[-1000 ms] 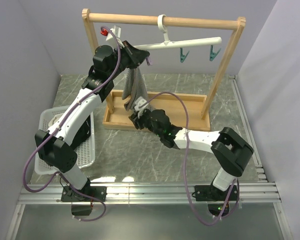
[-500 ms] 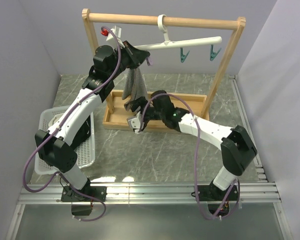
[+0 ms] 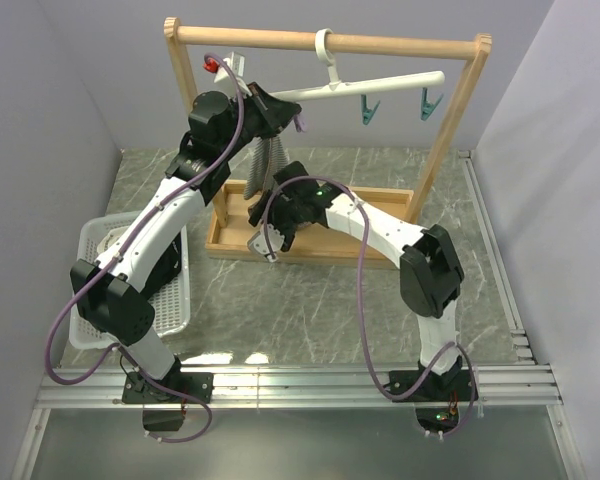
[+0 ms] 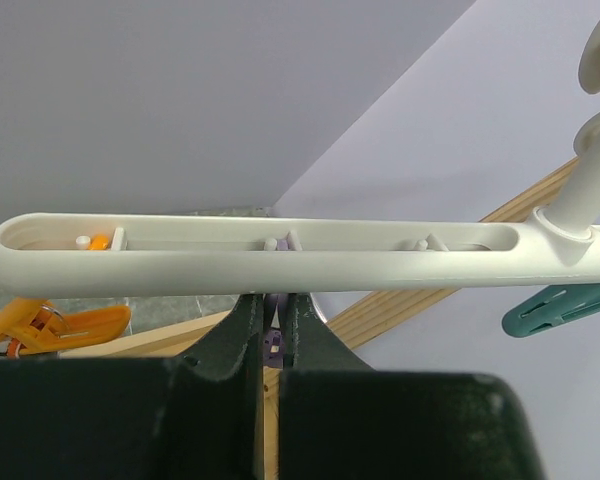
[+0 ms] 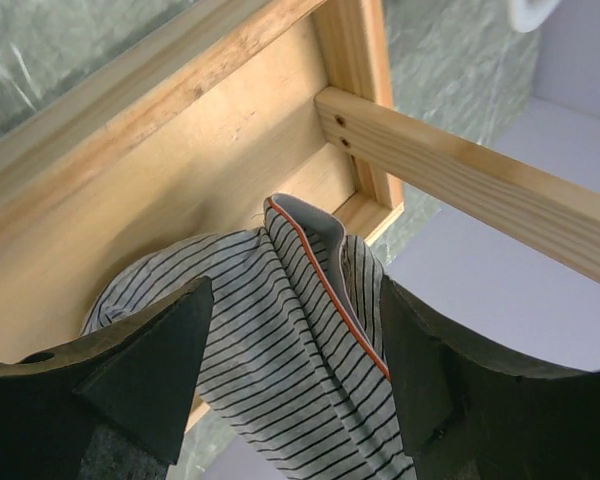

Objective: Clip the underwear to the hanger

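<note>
The white hanger (image 3: 380, 84) hangs by its hook from the wooden frame; its bar crosses the left wrist view (image 4: 280, 255). My left gripper (image 3: 283, 112) is just under the bar's left part, shut on a purple clip (image 4: 272, 345). The grey striped underwear (image 3: 272, 172) hangs in a narrow bunch below that gripper, down to the tray. My right gripper (image 3: 264, 232) is open at the cloth's lower end. In the right wrist view the underwear (image 5: 300, 330), with its orange-edged waistband, lies between the spread fingers (image 5: 150, 375) of the right gripper (image 5: 295, 375).
An orange clip (image 4: 65, 325) hangs near the bar's left end, and teal clips (image 3: 367, 110) hang on the right half. The wooden frame (image 3: 325, 42) stands on a wooden tray (image 3: 385, 215). A white basket (image 3: 175, 290) sits at the left.
My right arm has shifted a little sideways, bringing its open gripper to the hanging underwear's lower end. The left arm has not moved.
</note>
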Robot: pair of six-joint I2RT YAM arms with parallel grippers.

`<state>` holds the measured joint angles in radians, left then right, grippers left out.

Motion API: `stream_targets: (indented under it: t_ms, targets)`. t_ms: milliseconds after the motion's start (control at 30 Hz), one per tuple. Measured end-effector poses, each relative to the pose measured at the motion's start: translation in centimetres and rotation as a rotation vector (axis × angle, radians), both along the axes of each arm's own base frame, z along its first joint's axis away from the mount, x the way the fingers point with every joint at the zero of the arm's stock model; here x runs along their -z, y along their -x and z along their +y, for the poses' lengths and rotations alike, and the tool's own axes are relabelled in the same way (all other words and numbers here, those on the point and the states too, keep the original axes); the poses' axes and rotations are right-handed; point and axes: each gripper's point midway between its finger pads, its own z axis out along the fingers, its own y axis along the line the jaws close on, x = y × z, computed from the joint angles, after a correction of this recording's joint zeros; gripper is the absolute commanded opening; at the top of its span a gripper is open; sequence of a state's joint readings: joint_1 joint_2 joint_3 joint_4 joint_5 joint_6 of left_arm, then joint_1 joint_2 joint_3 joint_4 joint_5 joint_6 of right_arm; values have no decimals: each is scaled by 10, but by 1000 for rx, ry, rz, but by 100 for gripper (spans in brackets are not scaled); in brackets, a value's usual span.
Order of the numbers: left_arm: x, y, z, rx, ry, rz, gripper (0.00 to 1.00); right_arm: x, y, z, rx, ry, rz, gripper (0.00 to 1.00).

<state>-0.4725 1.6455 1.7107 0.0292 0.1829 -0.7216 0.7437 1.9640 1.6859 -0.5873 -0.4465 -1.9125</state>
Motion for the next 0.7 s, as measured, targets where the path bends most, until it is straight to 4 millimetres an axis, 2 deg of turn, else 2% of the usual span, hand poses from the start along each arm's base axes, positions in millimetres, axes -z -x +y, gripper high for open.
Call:
stream_targets:
  t_ms: [333, 700]
  targets:
    - [0, 1, -2, -7, -1, 0, 0, 4, -21, 11, -5, 52, -39, 74]
    - [0, 1, -2, -7, -1, 1, 0, 34, -38, 26, 21, 118, -64, 74]
